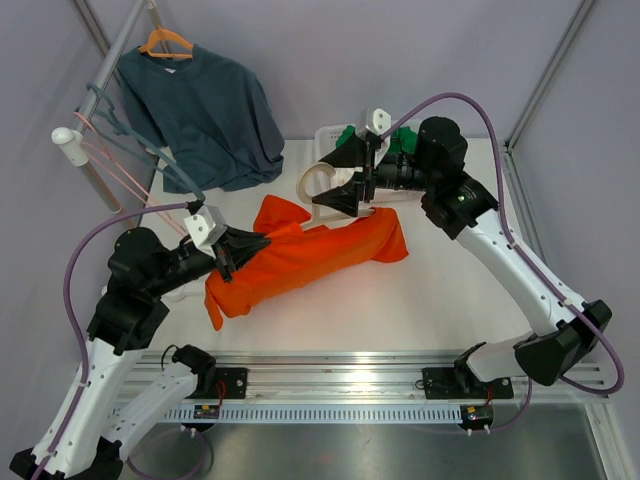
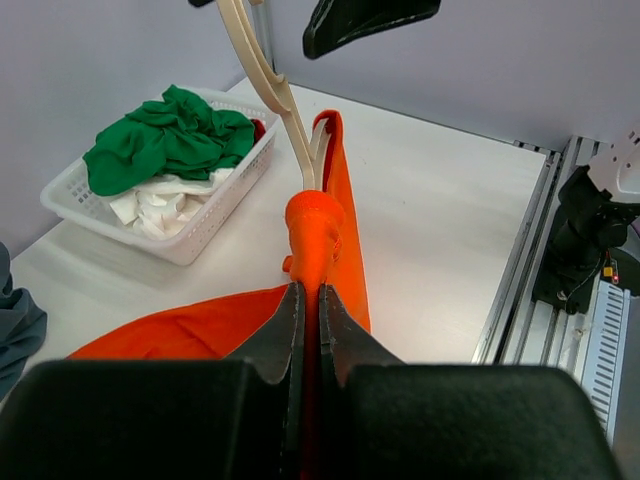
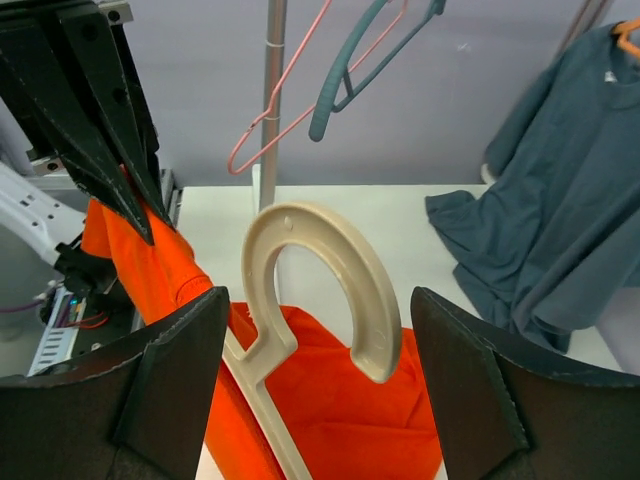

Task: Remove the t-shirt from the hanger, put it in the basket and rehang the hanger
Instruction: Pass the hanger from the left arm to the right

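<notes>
Left claw: Your left claw (image 2: 305,300) is shut tight. It pinches a bunched-up bit of the orange shirt (image 2: 335,250) between its two fingers.
Right claw: Your right claw (image 3: 318,300) is open wide. One finger sits on each side of the hook of the hanger (image 3: 362,270). You can see a gap on both sides, so it has hold of nothing.
Orange shirt: It hangs crumpled in the air over the table (image 1: 430,300), between your two arms. One end is at the left claw. The other end is just under the right claw.
Hanger: It is cream. Its hook sticks up out of the orange shirt, not far from the left claw. Its lower part goes down into the orange cloth, so the shirt is on it.
Basket: A white basket (image 2: 200,228) stands at the far side of the table, behind the right claw. A green cloth (image 2: 170,140) lies on top of a white cloth (image 2: 150,205) inside it.
Rack: A rack (image 1: 125,45) stands at the far left. A grey shirt (image 1: 205,115) hangs there on an orange hanger (image 1: 165,42).
Teal hanger: A teal hanger (image 3: 326,90) hangs on the rack with no clothes on it.
</notes>
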Controlling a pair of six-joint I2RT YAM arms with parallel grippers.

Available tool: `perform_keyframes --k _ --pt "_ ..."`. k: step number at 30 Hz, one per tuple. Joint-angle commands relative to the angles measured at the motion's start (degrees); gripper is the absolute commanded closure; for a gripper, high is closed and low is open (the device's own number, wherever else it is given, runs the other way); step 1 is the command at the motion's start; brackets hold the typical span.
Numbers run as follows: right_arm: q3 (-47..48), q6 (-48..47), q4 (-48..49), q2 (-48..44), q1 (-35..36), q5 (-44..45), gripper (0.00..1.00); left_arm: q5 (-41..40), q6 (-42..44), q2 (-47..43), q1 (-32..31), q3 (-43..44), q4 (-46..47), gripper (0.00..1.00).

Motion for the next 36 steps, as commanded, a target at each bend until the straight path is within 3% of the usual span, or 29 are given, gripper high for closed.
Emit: perform_keyframes --k 1,16,24,27,34,36 --pt "2.54 2.2 -1.33 1.42 -0.1 -4.68 0.2 1.12 -0.9 -1.4 -0.23 -0.18 7.43 1.0" --pt "-2.46 3.87 3.25 0.89 -0.18 -9.52 0.31 -0.81 -2.65 -2.45 -0.23 -1.41 9.8 1.0" --pt "-6.42 5.63 8.52 -0.6 -0.18 -11.64 0.47 -0.73 -5.47 -2.8 -0.23 -2.82 12.08 1.0" --pt "-6.78 5.37 8.52 -1.13 -0.18 -11.63 0.57 -0.81 -5.73 -2.98 -0.23 -2.82 12.17 1.0" --pt "-9.24 5.89 12.04 -3.24 -0.18 -10.23 1.0 -0.9 -5.82 -2.98 -0.23 -3.35 12.79 1.0" --pt "-9.24 5.72 11.6 -3.24 -0.18 -10.57 1.0 -1.34 -5.47 -2.98 -0.23 -3.26 12.61 0.87"
